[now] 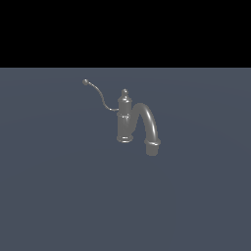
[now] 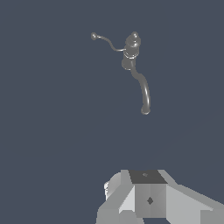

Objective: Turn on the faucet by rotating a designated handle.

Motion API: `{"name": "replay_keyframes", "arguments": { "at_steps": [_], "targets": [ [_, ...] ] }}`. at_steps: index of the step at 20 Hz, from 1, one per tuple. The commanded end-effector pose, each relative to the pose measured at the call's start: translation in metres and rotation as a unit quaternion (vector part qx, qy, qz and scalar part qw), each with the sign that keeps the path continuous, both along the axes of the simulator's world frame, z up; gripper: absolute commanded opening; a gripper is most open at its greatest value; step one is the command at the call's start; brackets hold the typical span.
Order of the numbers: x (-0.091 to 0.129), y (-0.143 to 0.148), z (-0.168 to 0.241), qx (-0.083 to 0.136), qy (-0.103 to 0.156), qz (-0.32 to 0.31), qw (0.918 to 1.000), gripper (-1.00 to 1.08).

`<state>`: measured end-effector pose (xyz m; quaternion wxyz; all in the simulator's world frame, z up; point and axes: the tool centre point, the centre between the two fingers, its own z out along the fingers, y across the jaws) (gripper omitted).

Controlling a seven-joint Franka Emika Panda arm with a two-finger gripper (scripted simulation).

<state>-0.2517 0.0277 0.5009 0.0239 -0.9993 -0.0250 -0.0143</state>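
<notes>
The small dark grey faucet [image 1: 125, 120] stands on the flat grey floor in the middle of the exterior view, its bottle-shaped column upright with a knob on top. Its thick arched spout [image 1: 149, 122] curves down toward the exterior view's right. The handle [image 1: 100, 96], a thin S-curved lever with a small ball tip, reaches up and toward the exterior view's left. The wrist view looks down on the faucet [image 2: 131, 48], the handle [image 2: 107, 42] and the spout [image 2: 144, 89] from a distance. Only part of my gripper [image 2: 148, 194] shows there, far from the faucet; its fingertips are hidden.
A plain blue-grey floor [image 1: 59, 196] surrounds the faucet on every side. Black background fills the upper part of the exterior view. The arm does not appear in the exterior view.
</notes>
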Motion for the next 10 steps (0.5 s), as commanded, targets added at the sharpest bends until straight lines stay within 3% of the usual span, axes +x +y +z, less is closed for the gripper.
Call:
{"name": "replay_keyframes", "arguments": {
  "at_steps": [1,10],
  "targets": [
    [0.0000,0.0000,0.0000,0.000,0.000,0.000,1.0000,-1.00],
    [0.0061,0.0096,-0.0079,0.000,0.001,-0.021,0.9998,-1.00]
  ]
}}
